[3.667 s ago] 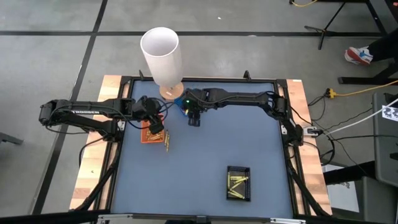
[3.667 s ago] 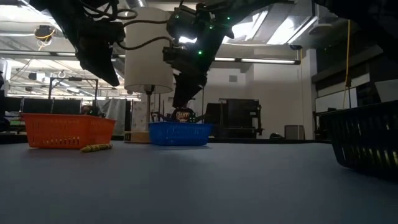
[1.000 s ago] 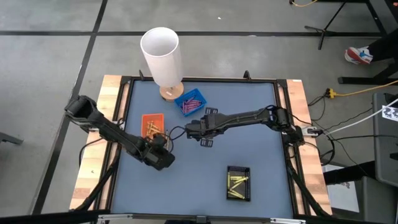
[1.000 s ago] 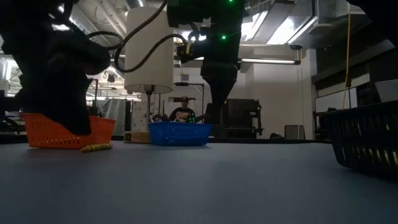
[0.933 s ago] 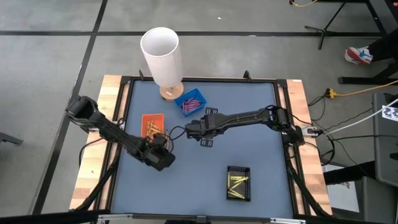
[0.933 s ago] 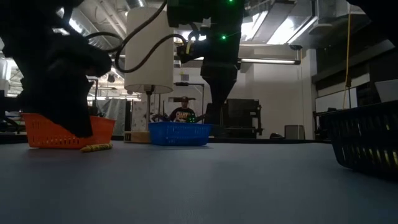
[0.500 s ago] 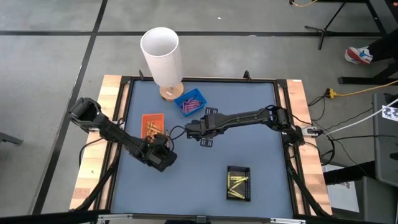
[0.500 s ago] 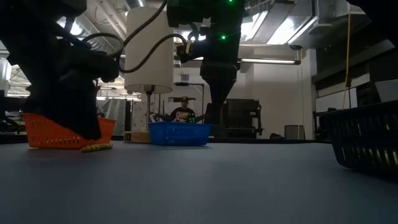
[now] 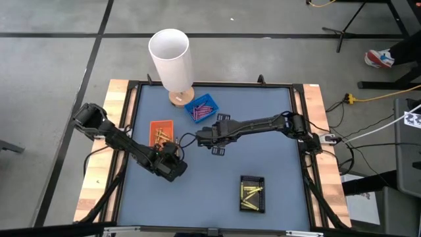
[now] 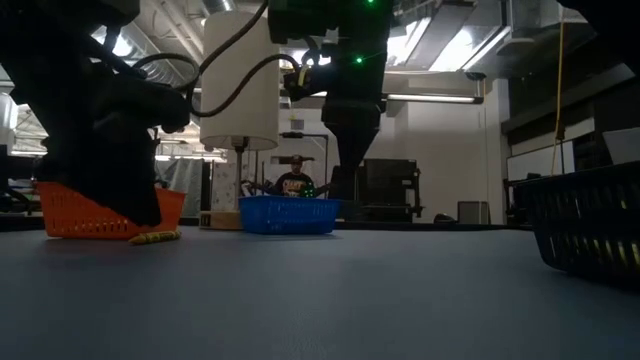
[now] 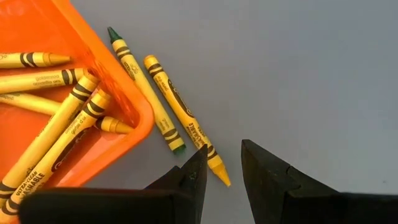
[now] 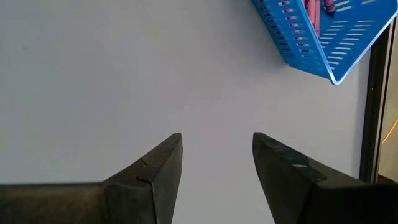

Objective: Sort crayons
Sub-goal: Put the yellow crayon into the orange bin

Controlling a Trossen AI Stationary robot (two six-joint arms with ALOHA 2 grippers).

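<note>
Yellow loose crayons (image 11: 177, 109): two lie side by side on the bench, just outside the orange tray's (image 11: 74, 149) wall, toward the bench's left side.
Left gripper (image 11: 222, 171): you have it low over those two, fingers parted and empty; the nearer crayon's tip sits right at the gap between them.
Long axis: both sticks run parallel to the tray wall and point roughly along your line of approach, so I judge you will need to turn the wrist or slide forward to pinch across the stick.
Nearer arm: the left, by far.
Right gripper (image 12: 216, 171): it hangs half open and empty over bare bench near the middle, with the blue tray (image 12: 314, 34) beyond it.
Orange tray contents: several yellow-gold crayons lying loosely crossed.
Blue tray contents: pink-purple crayons, near the bench's far edge beside a white cylinder (image 9: 170, 59).
Black tray (image 9: 252, 193): yellow crayons, toward the near edge, well apart from both grippers.
</note>
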